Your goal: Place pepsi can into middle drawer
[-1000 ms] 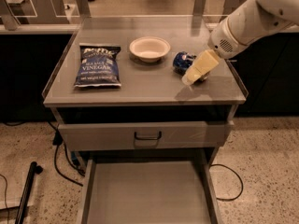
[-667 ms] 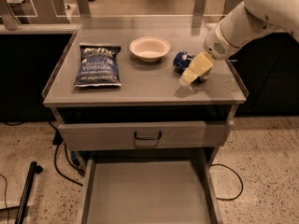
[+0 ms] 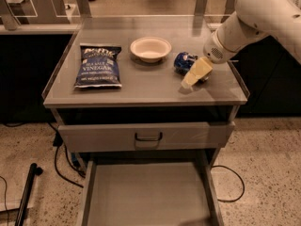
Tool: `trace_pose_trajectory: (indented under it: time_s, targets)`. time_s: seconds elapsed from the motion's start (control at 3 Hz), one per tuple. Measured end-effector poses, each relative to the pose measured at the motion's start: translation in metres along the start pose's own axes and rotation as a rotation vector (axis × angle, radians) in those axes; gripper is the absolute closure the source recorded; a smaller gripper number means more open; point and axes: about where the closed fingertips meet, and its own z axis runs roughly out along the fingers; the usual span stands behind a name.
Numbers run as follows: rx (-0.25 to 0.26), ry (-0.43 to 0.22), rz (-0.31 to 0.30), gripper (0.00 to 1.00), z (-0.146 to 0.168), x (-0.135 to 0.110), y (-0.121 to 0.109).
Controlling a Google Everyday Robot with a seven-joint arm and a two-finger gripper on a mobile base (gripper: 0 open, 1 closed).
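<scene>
Grey table in some office-looking room with a speckled floor, and everything that matters sits on top of it. Progress check first: basically 0 of the real steps are done, as far as I can see. The pepsi can is on the table top, out toward 3 o'clock from the middle of the surface. It isn't lifted and it's nowhere near the drawer. The middle drawer is pulled out at the bottom of the shot, and the part of its floor that shows has nothing on it, so opening it isn't on the to-do list. What's left, I'd say: get a proper hold on the can, lift it, bring it out past the front table edge and down, then set it in the drawer.

Now the gripper. It's the pale wedge on the end of the white arm, down at table level with its tip pointing toward 7 o'clock, right up against the can's 4 o'clock side. It looks like it touches or overlaps the can, but it's loose, not clamped on.

Moving outward, the white bowl is just beside the can at its 10 o'clock. The dark blue chip bag is well apart at 9 o'clock. Under the top, the closed drawer front with its black handle sits between the table top and the open drawer.
</scene>
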Motion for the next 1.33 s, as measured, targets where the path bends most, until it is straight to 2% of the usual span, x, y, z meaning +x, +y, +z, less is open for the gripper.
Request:
trace_pose_trajectory:
  time_s: [0.33, 0.67, 1.33]
  targets:
    - [-0.011, 0.006, 0.011, 0.0, 0.0133, 0.0024, -0.0024]
    - [-0.012, 0.006, 0.011, 0.16, 0.014, 0.0026, -0.0025]
    - [-0.012, 0.006, 0.011, 0.63, 0.014, 0.0026, -0.0024]
